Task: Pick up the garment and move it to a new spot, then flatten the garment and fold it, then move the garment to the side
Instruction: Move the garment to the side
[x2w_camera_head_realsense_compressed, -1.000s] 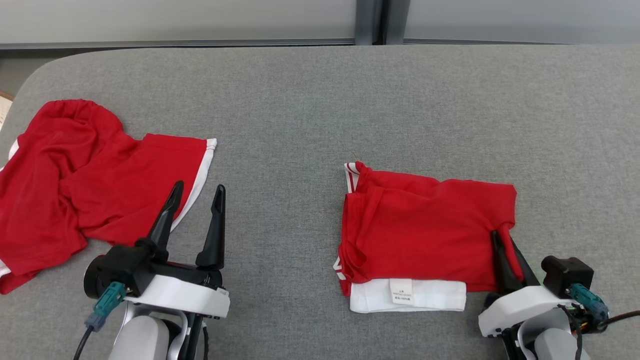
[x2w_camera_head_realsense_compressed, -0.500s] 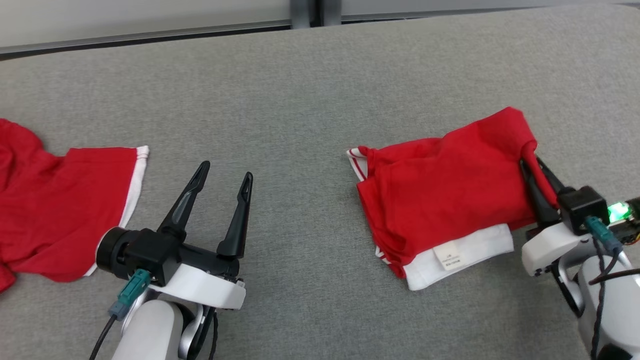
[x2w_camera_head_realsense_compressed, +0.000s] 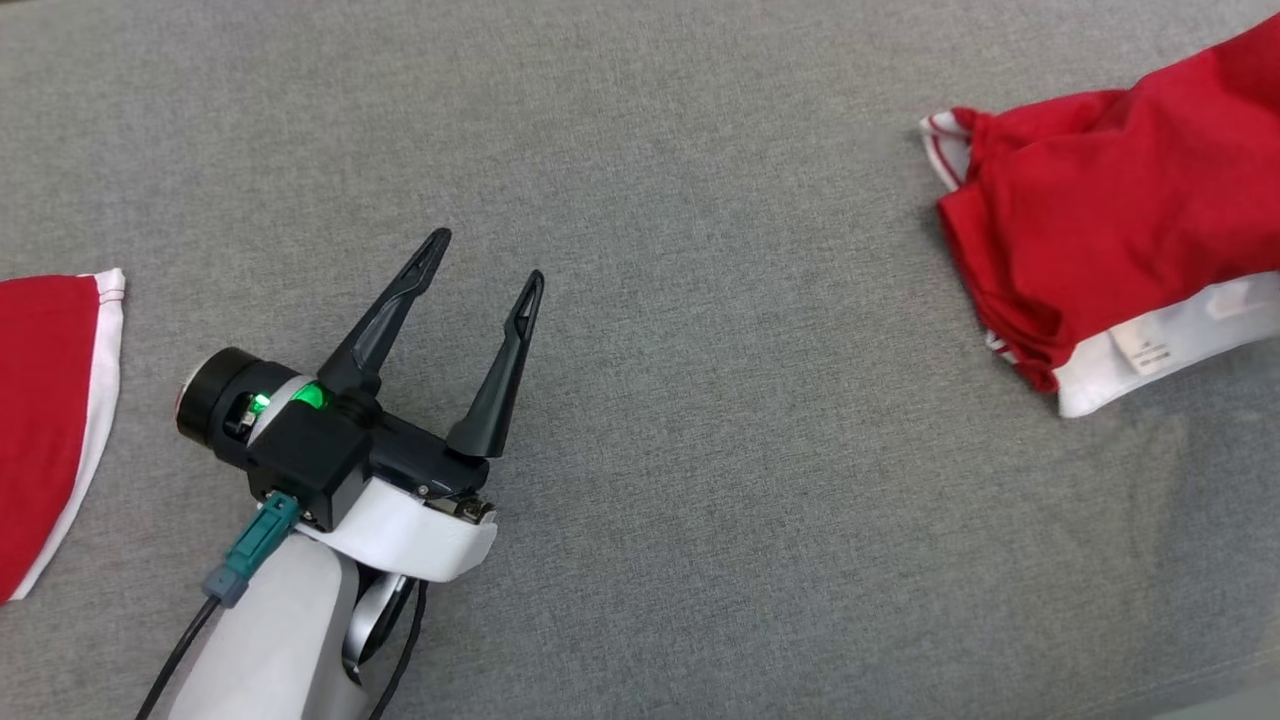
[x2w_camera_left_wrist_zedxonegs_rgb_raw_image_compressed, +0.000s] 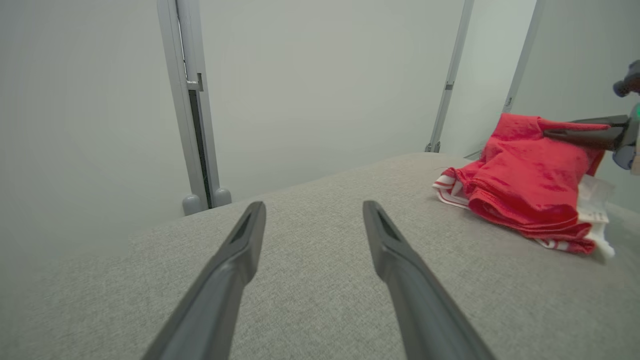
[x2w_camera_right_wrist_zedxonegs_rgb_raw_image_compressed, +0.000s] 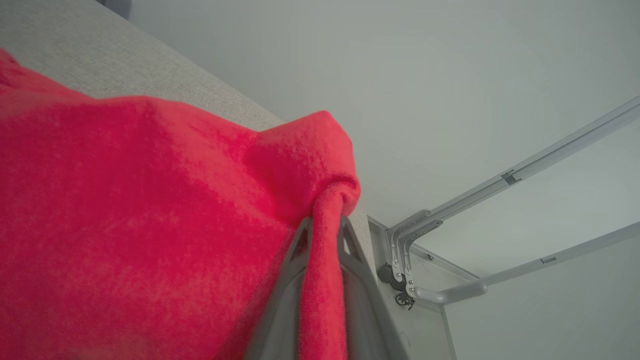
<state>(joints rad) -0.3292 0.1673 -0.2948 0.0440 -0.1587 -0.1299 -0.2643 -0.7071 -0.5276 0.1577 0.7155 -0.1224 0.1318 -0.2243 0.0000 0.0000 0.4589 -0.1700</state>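
Head view: the whole picture has swung over the last second, so the camera turned with the robot. Even allowing for that, the gap between the folded garment (x2w_camera_head_realsense_compressed: 1100, 190) and the loose red garment (x2w_camera_head_realsense_compressed: 40, 400) at the left edge has grown a good deal. The folded one really has travelled toward the robot's right.
Folded garment: it sits at the upper right of the head view, running off the frame and tilted, with its white band (x2w_camera_head_realsense_compressed: 1200, 320) on the near side. A second ago it lay right of centre in front of the robot.
Right gripper (x2w_camera_right_wrist_zedxonegs_rgb_raw_image_compressed: 325, 225): clamped on a bunched corner of red cloth, the same corner it pinched a second ago. From the left wrist view that corner rides higher than the rest, which trails on the grey table (x2w_camera_head_realsense_compressed: 700, 450).
Left gripper (x2w_camera_head_realsense_compressed: 488, 257): fingers spread wide with nothing between them, over bare table and well apart from both garments.
Fold: the layers still look stacked, though the cloth is rucked near the pinch.
Meaning for the task: the folding seems finished, and this looks like the last step, the move to the side, already under way. What remains is to set the garment down and let go.
Risk: pulling by one corner could drag the top layer out of the fold.
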